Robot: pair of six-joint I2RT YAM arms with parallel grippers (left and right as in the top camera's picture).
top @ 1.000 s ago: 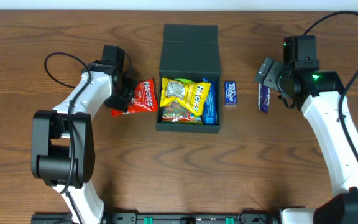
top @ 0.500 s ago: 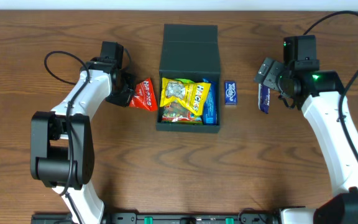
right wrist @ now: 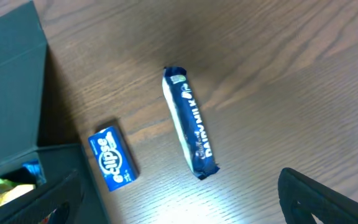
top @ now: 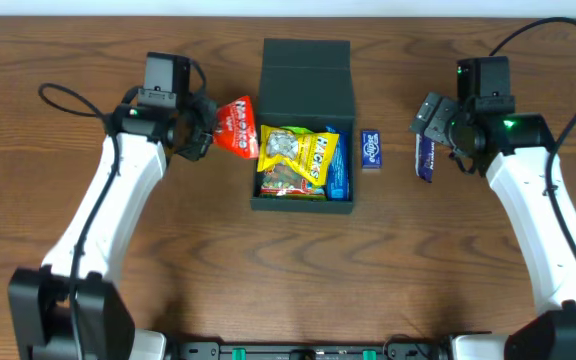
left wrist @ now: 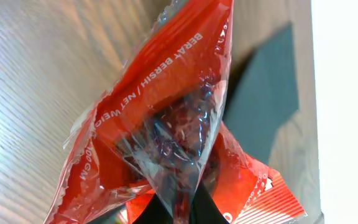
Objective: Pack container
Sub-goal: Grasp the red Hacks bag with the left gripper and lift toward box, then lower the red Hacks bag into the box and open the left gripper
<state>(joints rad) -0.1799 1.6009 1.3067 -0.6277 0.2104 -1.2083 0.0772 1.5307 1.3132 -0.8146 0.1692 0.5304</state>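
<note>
The dark green container (top: 305, 72) stands open at the table's middle, its lid flipped back, with a yellow snack packet (top: 298, 156) and other packets inside. My left gripper (top: 208, 130) is shut on a red snack packet (top: 236, 126) and holds it lifted just left of the container; the packet fills the left wrist view (left wrist: 160, 124). My right gripper (top: 430, 125) is open and empty above a dark blue chocolate bar (top: 425, 158), which also shows in the right wrist view (right wrist: 189, 122). A small blue gum box (top: 371, 149) lies beside the container, also seen in the right wrist view (right wrist: 112, 156).
The container's corner (right wrist: 11, 93) shows at the left of the right wrist view. A black cable (top: 73, 100) loops by the left arm. The table's far edge runs along the top.
My left gripper has lifted the red packet off the table and carried it up and right, toward the container's left wall. The right arm has not moved.
</note>
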